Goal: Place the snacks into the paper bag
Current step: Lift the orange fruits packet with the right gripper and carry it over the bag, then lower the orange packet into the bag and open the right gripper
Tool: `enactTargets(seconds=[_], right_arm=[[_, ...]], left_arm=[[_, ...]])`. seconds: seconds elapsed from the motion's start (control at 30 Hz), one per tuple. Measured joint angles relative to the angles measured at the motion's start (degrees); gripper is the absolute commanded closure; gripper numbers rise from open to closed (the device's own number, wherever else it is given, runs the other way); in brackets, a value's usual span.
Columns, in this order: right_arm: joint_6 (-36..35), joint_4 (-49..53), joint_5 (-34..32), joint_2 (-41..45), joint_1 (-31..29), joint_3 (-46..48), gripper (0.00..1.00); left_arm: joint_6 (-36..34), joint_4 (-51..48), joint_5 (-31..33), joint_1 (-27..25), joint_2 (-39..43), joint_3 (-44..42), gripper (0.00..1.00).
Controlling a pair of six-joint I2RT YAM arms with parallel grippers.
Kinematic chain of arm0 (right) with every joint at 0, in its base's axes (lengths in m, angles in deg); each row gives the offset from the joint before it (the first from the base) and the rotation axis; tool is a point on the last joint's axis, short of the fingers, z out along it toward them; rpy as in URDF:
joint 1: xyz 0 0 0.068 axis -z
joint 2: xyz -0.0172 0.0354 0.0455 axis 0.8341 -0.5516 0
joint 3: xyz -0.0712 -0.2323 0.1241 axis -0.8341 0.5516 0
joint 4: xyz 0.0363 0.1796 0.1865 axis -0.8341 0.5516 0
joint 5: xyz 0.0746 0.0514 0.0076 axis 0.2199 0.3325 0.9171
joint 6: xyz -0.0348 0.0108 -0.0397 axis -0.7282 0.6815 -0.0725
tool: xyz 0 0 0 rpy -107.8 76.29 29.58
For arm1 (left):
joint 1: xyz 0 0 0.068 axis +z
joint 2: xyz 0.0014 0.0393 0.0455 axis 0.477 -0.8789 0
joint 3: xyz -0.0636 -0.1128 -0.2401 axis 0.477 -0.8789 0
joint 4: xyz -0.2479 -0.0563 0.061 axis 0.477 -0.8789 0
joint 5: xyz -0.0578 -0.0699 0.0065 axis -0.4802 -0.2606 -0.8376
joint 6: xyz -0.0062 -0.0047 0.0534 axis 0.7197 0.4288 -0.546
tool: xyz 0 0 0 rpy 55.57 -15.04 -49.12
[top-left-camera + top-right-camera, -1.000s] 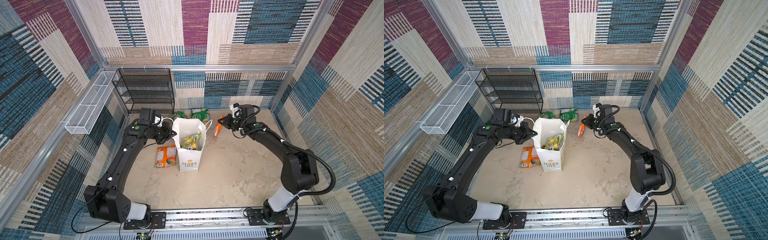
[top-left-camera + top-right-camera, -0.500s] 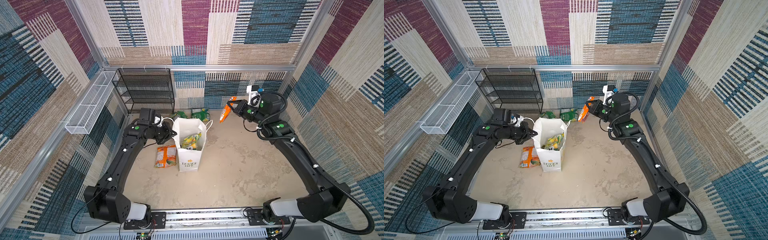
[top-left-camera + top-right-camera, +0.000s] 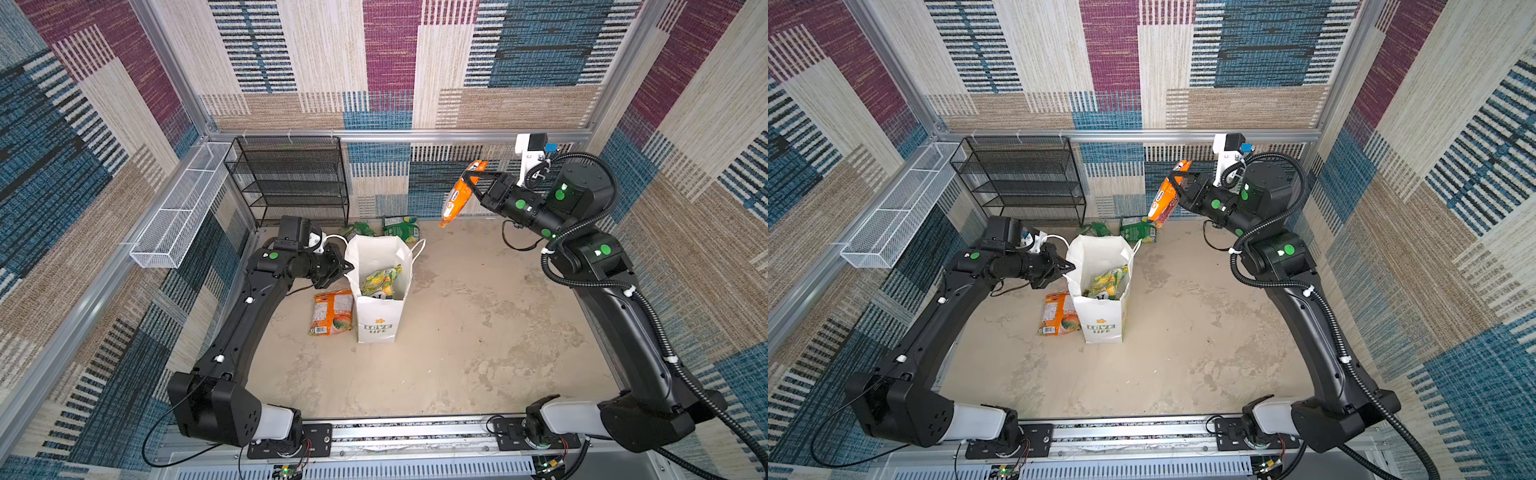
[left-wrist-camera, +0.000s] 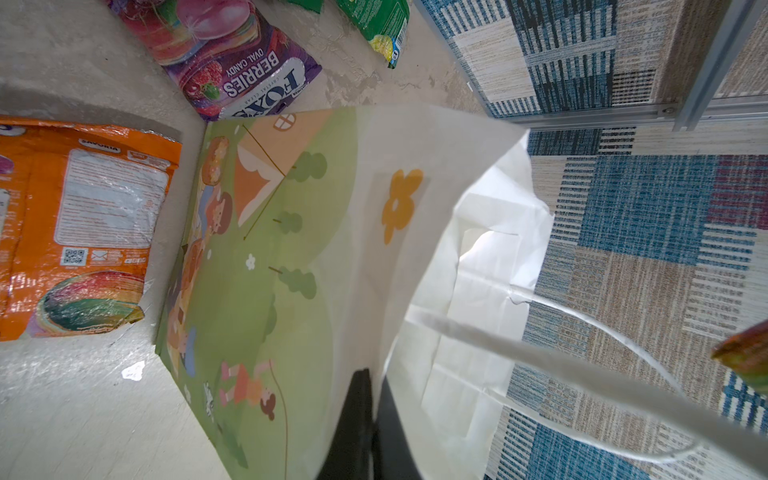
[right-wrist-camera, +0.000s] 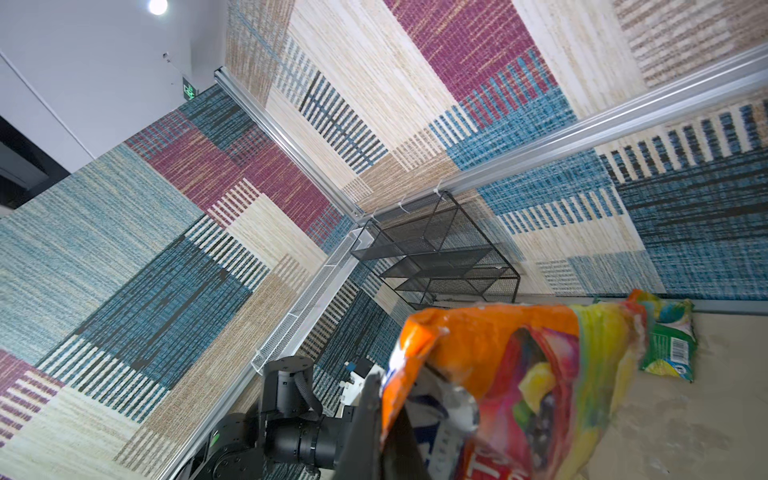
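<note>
Right gripper (image 3: 468, 179) clamped orange packet (image 3: 454, 203) aloft, 1 o'clock from paper bag (image 3: 379, 316) — left gripper (image 3: 348, 268) pinched its rim, 9 o'clock side.

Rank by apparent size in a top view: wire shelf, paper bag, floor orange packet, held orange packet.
1. wire shelf
2. paper bag
3. floor orange packet and held orange packet: alike; the held one hangs nearer the camera.

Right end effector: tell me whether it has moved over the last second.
Yes. The right end effector, shut on the orange packet, has risen from beside the paper bag rim to well above it, toward the front.
</note>
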Motion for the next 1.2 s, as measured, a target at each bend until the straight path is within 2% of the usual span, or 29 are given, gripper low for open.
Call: enactTargets(seconds=[0.23, 0.53, 0.93, 1.2], right_arm=[[-2.51, 3.17, -1.42, -4.57, -9.75, -7.63, 1.0], [-4.94, 6.78, -2.75, -9.57, -18.27, -7.87, 1.0], [-5.73, 8.87, -1.22, -10.49, -19.69, 5.64, 1.0], [-5.99, 8.74, 0.59, -13.29, -19.69, 7.96, 1.0]], left_arm=[[0.13, 0.02, 0.0, 0.0, 0.0, 0.0, 1.0], [0.13, 0.02, 0.0, 0.0, 0.0, 0.0, 1.0], [0.13, 0.04, 0.0, 0.0, 0.0, -0.04, 1.0], [0.13, 0.07, 0.0, 0.0, 0.0, -0.04, 1.0]])
